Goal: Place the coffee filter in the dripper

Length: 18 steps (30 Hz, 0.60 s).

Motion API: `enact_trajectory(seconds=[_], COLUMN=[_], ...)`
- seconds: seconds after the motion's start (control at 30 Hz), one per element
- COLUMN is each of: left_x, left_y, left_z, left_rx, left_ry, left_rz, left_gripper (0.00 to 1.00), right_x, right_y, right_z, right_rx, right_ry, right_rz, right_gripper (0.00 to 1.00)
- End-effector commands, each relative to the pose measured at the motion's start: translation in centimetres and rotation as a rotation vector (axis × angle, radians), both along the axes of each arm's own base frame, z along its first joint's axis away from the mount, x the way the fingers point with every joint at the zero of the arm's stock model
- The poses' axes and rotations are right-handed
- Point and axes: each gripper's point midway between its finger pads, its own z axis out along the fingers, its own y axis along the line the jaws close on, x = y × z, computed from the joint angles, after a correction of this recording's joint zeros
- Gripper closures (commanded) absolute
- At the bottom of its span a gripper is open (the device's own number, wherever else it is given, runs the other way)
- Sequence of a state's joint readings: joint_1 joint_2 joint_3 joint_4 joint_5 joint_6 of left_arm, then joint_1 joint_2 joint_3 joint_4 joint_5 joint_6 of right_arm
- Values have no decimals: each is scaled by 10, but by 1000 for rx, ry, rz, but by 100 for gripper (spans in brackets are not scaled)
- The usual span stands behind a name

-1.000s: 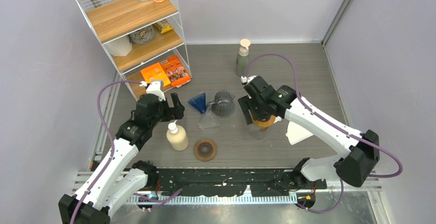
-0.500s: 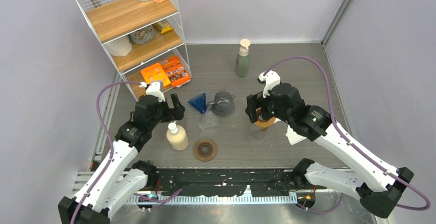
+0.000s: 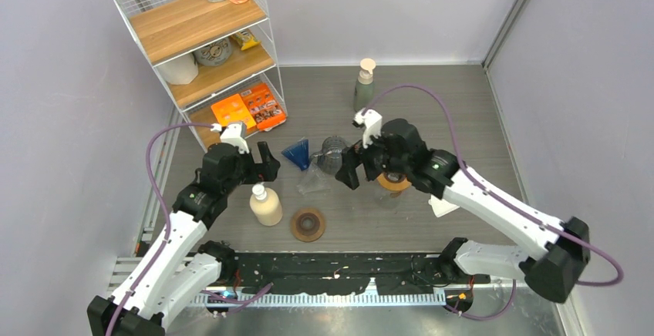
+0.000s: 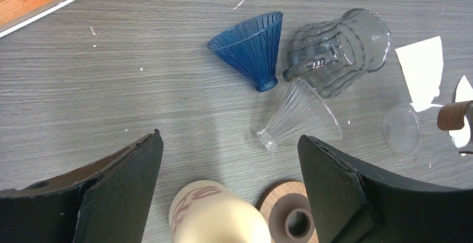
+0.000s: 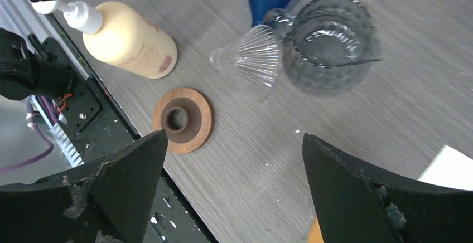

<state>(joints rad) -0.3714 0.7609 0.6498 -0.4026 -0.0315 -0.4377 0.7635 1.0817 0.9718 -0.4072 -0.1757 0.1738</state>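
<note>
Tabletop (image 3: 463, 105): right end effector (image 3: 348, 173) shifted leftward, open.

The filter (image 3: 438, 205), a flat white paper, lies on the table behind the right claw (image 3: 356, 173), close beside its arm. The clear ribbed dripper (image 5: 254, 67) lies on its side just ahead of that claw, with a blue dripper (image 4: 251, 45), also tipped over, just beyond.

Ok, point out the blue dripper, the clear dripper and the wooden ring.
blue dripper (image 4: 249, 45), left wrist view, on its ribbed wall.
clear dripper (image 4: 304, 115), left wrist view, on its ribbed side.
wooden ring (image 5: 201, 123), right wrist view, on its flat rim.
</note>
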Motion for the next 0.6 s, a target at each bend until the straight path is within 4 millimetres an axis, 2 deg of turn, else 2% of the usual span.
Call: enact_trajectory(seconds=[0.0,0.03,0.07,0.1,0.13,0.17,0.3,0.57], left_x=[4,4,4,4,4,4,5,6], left_y=[-5,-4,-4,-4,-3,-3,-1,5], left_z=[9,9,9,8,8,8,6,7], left_rx=[-25,-24,-23,-21,-18,-16,-11,8], left_ry=[-48,-46,-46,-43,-43,-43,-41,-48], left_rz=[-15,-12,-11,-9,-7,-5,2,30], left_gripper=[1,1,1,1,1,1,1,1], right_x=[-1,5,4,11,13,19,34,41], right_y=[45,51,59,63,69,71,90,116], right_z=[15,3,4,-8,-8,-20,-43,-86], right_rx=[51,18,17,-18,-28,-68,-90,-117], right_ry=[-1,9,2,11,2,5,-5,61], right_rz=[105,94,99,72,69,46,44,95], right_gripper=[1,1,0,3,5,7,11,21])
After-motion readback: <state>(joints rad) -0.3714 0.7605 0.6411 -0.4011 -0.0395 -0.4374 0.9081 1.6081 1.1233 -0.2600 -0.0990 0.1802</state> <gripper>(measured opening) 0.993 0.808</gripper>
